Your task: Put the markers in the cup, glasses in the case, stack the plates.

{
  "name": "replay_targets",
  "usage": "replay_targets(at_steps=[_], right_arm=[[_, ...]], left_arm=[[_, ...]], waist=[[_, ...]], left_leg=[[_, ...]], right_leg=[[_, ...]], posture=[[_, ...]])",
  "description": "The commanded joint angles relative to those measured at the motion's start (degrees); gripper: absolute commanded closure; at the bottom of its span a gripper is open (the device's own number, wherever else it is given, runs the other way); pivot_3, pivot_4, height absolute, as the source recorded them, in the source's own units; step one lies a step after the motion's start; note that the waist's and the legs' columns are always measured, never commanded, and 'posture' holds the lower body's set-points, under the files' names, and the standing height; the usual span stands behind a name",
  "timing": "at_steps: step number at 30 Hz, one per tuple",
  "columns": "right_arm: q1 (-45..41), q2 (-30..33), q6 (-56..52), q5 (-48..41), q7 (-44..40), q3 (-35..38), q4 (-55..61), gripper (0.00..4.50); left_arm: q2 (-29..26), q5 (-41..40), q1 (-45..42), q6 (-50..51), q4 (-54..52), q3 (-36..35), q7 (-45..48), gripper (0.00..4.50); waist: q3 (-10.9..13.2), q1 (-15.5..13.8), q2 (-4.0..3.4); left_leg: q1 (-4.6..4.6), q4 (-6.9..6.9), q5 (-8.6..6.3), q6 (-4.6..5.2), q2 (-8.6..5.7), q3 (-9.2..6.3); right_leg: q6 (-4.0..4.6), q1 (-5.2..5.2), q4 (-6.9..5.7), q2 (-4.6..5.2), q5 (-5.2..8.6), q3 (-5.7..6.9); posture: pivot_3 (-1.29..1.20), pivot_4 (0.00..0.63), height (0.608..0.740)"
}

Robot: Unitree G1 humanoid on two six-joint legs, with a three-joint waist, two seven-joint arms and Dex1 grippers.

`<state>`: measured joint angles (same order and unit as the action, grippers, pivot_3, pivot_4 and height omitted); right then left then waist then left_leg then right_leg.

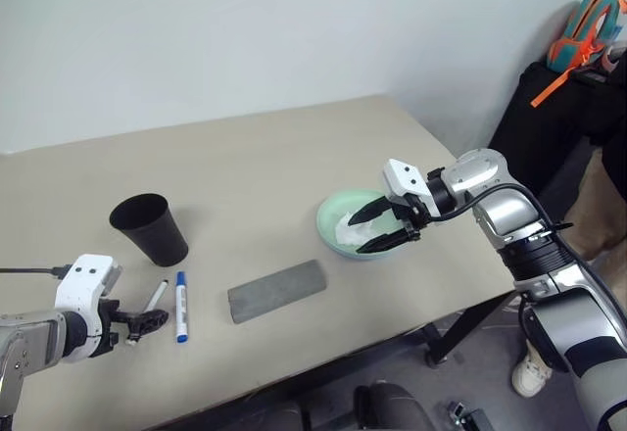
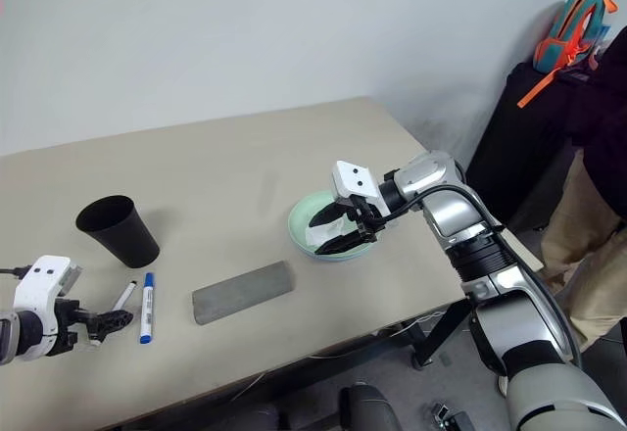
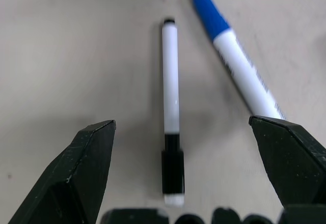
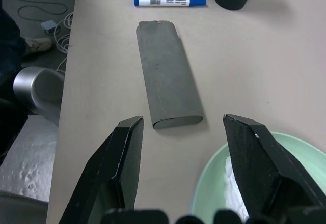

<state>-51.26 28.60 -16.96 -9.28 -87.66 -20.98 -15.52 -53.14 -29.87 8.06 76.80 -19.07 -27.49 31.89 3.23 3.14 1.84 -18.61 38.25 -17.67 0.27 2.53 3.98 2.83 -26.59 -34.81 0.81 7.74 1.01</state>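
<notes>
No legible text is showing anywhere. The blue-capped marker point(image 4: 170, 1) is carrying a small printed label with barcode-like stripes on its white barrel (characters too fine to make out). In the left wrist view, faint print is running along that barrel, also unreadable. No brand or number is reading clearly.

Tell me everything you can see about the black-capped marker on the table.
The black-capped marker is a slim pen with a white barrel, a black cap and a small black tip at the other end; it looks like plastic. It lies flat on the beige table, capped, beside the thicker blue marker without touching it, a little in front of the black cup. The open left gripper hovers over its capped end, fingers either side, not yet gripping.
</notes>
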Motion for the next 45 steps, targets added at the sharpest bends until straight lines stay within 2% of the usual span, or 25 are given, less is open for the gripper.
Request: replay_targets(at_steps=[1,11,22,33,45], right_arm=[[-1.98,0.04,0.62,-0.49,0.22,1.26,0.81,1.78],[-2.07,-0.46,0.62,-0.34,0.6,1.21,0.78,1.78],[-1.69,-0.73,0.7,-0.49,1.07,1.22,1.19,1.78],[-1.15,-1.1,0.57,-0.74,1.77,1.16,1.87,1.78],[-0.83,-1.46,0.72,-0.73,2.18,1.12,1.93,1.78]], left_arm=[[-1.45,1.47,-3.55,-1.35,1.01,2.75,-0.78,0.04],[-2.0,4.54,-12.34,-4.37,8.69,11.54,-1.69,0.04],[-2.15,6.35,-17.29,-6.54,14.02,16.98,-0.57,0.04],[-2.81,6.25,-21.54,-3.14,16.36,17.25,0.37,0.04],[-4.36,7.58,-20.86,-1.9,16.21,18.68,0.69,0.04]], waist=[[0.0,0.01,0.01],[-0.02,0.01,0.03],[-0.03,0.01,0.09],[-0.03,0.01,0.1],[-0.03,0.0,0.12]], left_leg=[[0.0,0.0,0.0,0.0,0.0,0.0],[-0.01,0.0,0.11,0.19,0.0,0.03],[-0.02,0.0,0.11,0.19,-0.01,0.03],[-0.02,0.01,0.11,0.2,-0.02,0.03],[-0.01,0.01,0.11,0.2,-0.02,0.03]], right_leg=[[0.0,0.02,-0.01,0.0,0.0,0.0],[-0.02,0.0,-0.01,-0.01,-0.01,-0.03],[-0.02,0.02,-0.02,-0.01,-0.02,-0.04],[-0.03,0.02,-0.02,-0.01,-0.02,-0.05],[-0.03,0.03,-0.03,0.0,-0.02,-0.05]], posture=[[0.0,0.0,0.738],[0.0,0.0,0.738],[0.0,0.0,0.738],[0.0,0.0,0.738],[0.0,0.0,0.738]])
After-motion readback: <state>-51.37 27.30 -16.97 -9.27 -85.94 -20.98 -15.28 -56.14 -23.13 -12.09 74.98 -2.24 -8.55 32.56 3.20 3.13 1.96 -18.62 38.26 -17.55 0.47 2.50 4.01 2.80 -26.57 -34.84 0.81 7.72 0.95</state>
